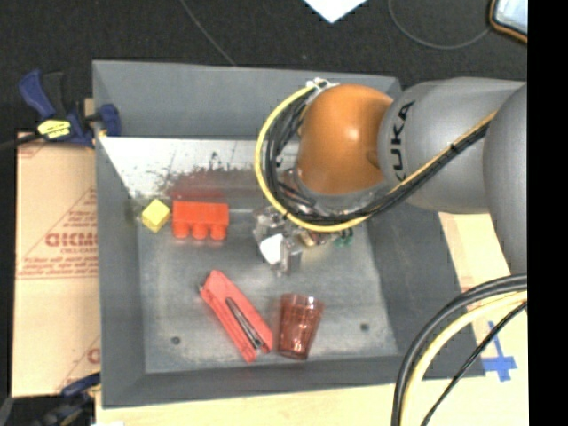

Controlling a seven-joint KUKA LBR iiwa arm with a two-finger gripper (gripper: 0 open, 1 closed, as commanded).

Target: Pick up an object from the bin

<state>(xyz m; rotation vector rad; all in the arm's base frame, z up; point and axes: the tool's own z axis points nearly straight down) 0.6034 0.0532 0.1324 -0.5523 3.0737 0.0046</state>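
In the camera view, the big grey arm [453,149] reached in from the right. Its round orange cover [342,140] sat over the back half of the grey bin [115,282]. The jaws hung under the cover and pointed down at the middle of the bin floor. I could not tell how wide the jaws were (the cover and the looped cables [266,153] hid a lot of them). A small white bit [270,250] sat right at their tip. I could not tell if it was part of the robot or a loose thing.

The nearest thing was a dark red cup [298,325]. It lay on its side just in front of the jaws, close to the front wall, with a thin strip of floor left between. A flat red tool [232,313] lay slanted just left of the cup. Its low end was very near the cup, but I could not tell if they touched.

An orange block [200,219] lay to the left of the jaws, close to the back wall. A little yellow cube [155,215] sat just beside the block, near the left wall.

The floor was bare on the right side of the bin. It was also bare between the orange block and the flat red tool.
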